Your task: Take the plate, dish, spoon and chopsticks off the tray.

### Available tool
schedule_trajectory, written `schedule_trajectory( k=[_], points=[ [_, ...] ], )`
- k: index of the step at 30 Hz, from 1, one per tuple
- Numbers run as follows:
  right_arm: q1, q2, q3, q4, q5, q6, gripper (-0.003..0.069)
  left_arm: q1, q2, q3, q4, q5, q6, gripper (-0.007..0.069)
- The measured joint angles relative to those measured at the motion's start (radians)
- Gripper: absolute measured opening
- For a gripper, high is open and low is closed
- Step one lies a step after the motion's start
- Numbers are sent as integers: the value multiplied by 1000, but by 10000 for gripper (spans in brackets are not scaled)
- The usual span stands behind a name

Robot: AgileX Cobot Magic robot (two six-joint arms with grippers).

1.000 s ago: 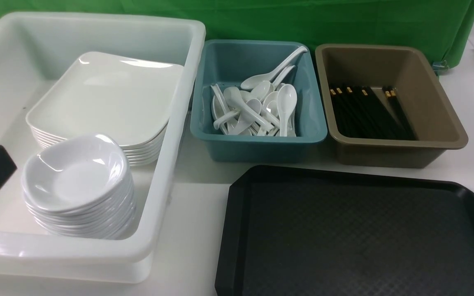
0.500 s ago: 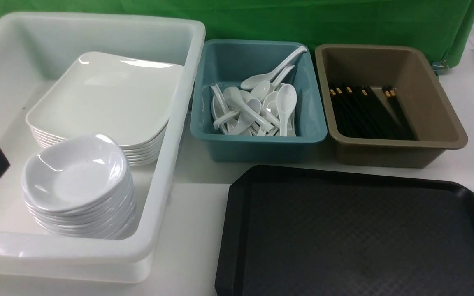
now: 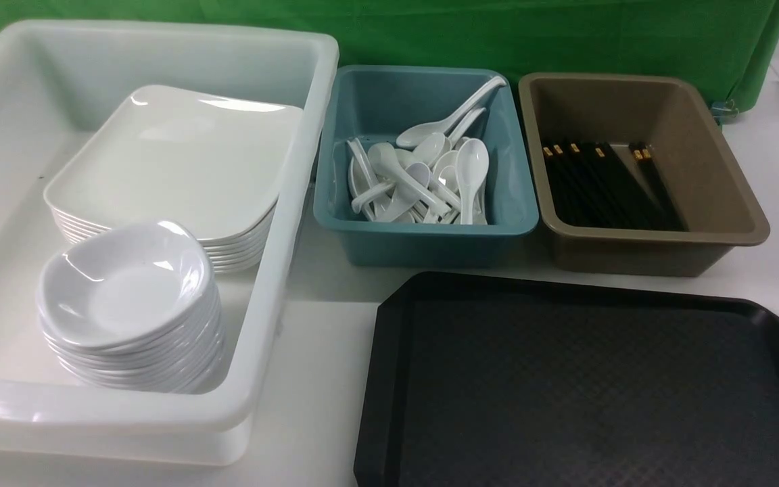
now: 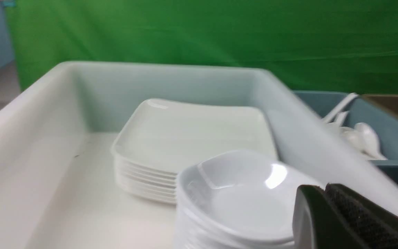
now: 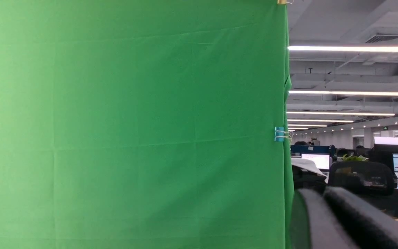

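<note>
Front view takes in the whole desk (image 3: 315, 379). Its black tray (image 3: 585, 385) lies at about 5 o'clock with nothing on its patterned surface. At 9 o'clock a large white tub (image 3: 281, 257) holds a stack of square plates (image 3: 173, 162), and nearer the camera a stack of small bowls (image 3: 129, 297). At 12 o'clock a teal tub (image 3: 427, 237) holds a heap of white spoons (image 3: 430, 176). At 2 o'clock a brown tub (image 3: 660, 243) holds black chopsticks (image 3: 606, 186) lying side by side. Neither arm is clearly seen here; only a dark sliver shows at the far left edge.

Left wrist view adds what the front one lacks: the left gripper (image 4: 327, 193), its dark fingers (image 4: 351, 218) pressed together with nothing between them, held well short of the bowl stack (image 4: 240, 200) inside the white tub (image 4: 299, 138). The plates (image 4: 192, 135) sit beyond.

Right wrist view faces away from the desk, toward a green backdrop (image 5: 130, 124) and an office behind it. The right gripper (image 5: 323, 204) shows only as a blurred dark shape; its fingers (image 5: 358, 221) seem to be together and empty, though the blur leaves that uncertain.
</note>
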Motion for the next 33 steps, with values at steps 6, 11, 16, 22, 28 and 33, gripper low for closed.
schedule_trajectory(
  k=[6,11,16,22,28,33],
  points=[
    [0,0,0,0,0,0,111,80,-48,117,12,-19,-13,17],
    [0,0,1,0,1,0,127,81,-49,132,12,23,-13,17],
    [0,0,1,0,1,0,139,81,-49,132,12,68,-13,17],
    [0,0,1,0,1,0,148,82,-49,132,36,69,-13,17],
    [0,0,1,0,1,0,165,82,-49,132,38,69,-13,17],
    [0,0,1,0,1,0,176,82,-49,132,47,69,-13,17]
  ],
)
